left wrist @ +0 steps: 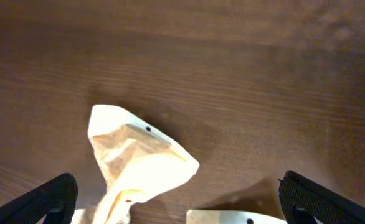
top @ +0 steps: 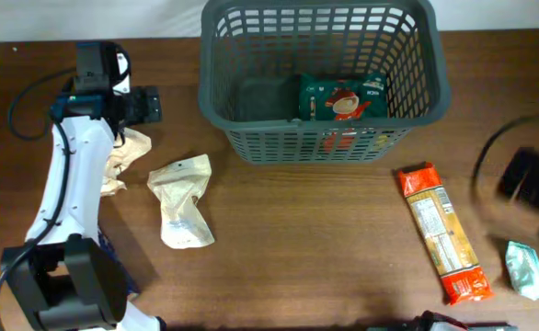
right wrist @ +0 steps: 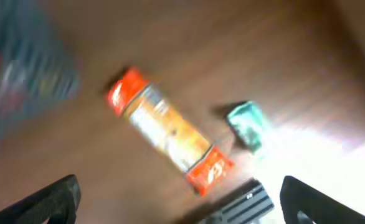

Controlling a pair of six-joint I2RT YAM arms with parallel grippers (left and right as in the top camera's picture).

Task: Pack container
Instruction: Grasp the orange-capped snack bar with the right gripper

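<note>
My left gripper (left wrist: pixel 182 200) hangs spread wide over the crumpled cream pouch (left wrist: pixel 139 162) near the desk's left edge; the basket (top: pixel 320 147) lies rightward, by the far edge.

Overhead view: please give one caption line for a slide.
Grey basket holds a green packet; orange packet and others wait on the table.

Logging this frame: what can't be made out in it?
Overhead: right arm smeared by motion, shape unreadable.
Right wrist: basket only a blur; orange packet print illegible.
Left wrist: pale pouch cut off by bottom edge.
Overhead: crumpled wrapper partly under left arm.
</note>
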